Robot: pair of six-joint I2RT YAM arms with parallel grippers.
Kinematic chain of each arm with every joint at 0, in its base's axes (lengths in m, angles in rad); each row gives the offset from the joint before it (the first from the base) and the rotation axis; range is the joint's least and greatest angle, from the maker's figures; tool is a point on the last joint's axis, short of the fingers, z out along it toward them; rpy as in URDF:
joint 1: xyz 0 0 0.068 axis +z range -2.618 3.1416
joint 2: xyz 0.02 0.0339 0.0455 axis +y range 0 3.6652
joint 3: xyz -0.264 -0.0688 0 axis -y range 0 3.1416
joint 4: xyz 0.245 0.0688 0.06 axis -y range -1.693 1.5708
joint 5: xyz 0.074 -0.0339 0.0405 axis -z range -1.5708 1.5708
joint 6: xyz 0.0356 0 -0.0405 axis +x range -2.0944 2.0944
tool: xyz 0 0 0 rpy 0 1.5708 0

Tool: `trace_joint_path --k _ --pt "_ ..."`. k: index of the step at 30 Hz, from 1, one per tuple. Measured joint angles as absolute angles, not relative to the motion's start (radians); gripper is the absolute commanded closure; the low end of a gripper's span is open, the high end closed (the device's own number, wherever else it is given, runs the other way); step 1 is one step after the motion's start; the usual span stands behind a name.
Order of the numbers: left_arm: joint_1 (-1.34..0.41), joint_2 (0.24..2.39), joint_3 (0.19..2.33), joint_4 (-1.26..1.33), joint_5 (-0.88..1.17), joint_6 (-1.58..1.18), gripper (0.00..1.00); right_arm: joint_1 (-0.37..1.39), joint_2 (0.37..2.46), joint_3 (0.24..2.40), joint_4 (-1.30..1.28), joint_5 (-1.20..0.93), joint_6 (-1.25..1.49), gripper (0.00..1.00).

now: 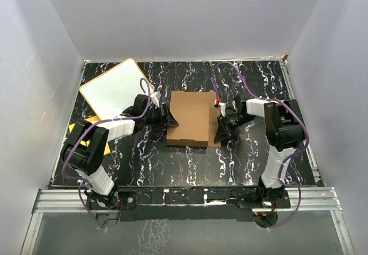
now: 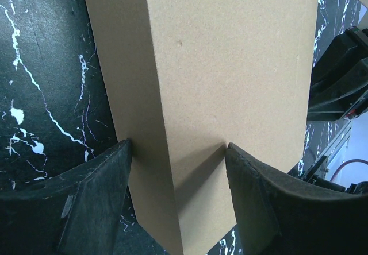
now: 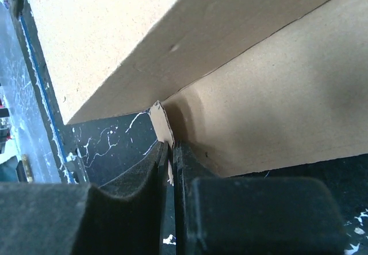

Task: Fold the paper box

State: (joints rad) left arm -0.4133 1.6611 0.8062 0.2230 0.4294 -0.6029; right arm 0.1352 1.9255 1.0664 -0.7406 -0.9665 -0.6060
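The paper box [image 1: 190, 117] is plain brown cardboard, folded into a shallow rectangular box with its lid down, at the middle of the black marbled table. My left gripper [image 1: 167, 119] is open at the box's left side. In the left wrist view [image 2: 178, 151] its two fingertips touch the box [image 2: 230, 65], one on each side of an edge. My right gripper [image 1: 220, 127] is at the box's right side. In the right wrist view [image 3: 172, 149] it is shut on a small cardboard flap [image 3: 162, 123] that sticks out beneath the box wall [image 3: 241, 42].
A white board with an orange rim [image 1: 115, 87] lies at the back left. A flat orange-yellow sheet [image 1: 80, 130] shows under the left arm. White walls close in the table on three sides. Purple cables loop over both arms.
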Motion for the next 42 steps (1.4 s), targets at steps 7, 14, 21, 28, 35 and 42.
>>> trace_joint_path --k 7,14,21,28,35,42 --pt "-0.413 1.661 0.806 0.223 0.429 -0.603 0.37 0.135 1.911 1.061 -0.749 -0.981 -0.663 0.89" --pt "-0.413 1.661 0.811 0.224 0.431 -0.604 0.37 0.140 1.644 0.895 -0.628 -0.968 -0.829 0.92" --pt "-0.413 1.662 0.819 0.224 0.429 -0.603 0.37 0.176 1.539 0.845 -0.563 -0.929 -0.907 0.92" --pt "-0.410 1.663 0.819 0.216 0.430 -0.603 0.37 0.225 1.517 0.822 -0.541 -0.877 -0.948 0.92" --pt "-0.408 1.668 0.825 0.206 0.432 -0.604 0.38 0.233 1.485 0.804 -0.550 -0.873 -1.039 0.92" --pt "-0.408 1.671 0.826 0.206 0.435 -0.606 0.38 0.237 1.485 0.804 -0.566 -0.874 -1.084 0.92"
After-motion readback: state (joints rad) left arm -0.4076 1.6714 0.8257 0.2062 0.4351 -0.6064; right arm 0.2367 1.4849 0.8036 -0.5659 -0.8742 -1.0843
